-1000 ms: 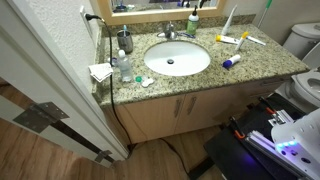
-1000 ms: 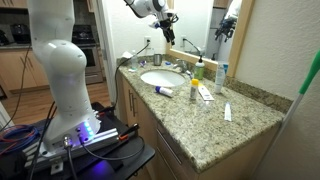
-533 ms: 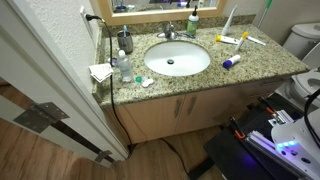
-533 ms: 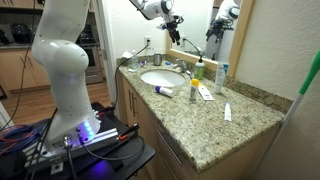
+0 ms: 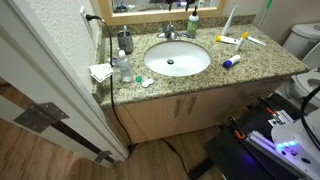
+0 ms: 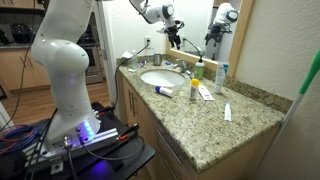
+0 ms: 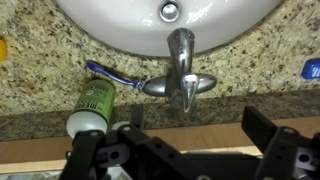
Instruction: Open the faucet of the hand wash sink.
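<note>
Speckled granite counter [image 5: 262,62] rims the hand wash sink [image 5: 196,58] — wooden floor [image 5: 60,150] below

A home bathroom: granite vanity [image 5: 268,64], oval hand wash sink [image 5: 196,60], toilet [image 5: 301,40] beside it.

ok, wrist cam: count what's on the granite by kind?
faucet: 1
green-labelled bottle: 1
blue-handled toothbrush: 1
unidentified, cut off at frame edges: 2 (blue item, yellow item)
Total: 5
</note>
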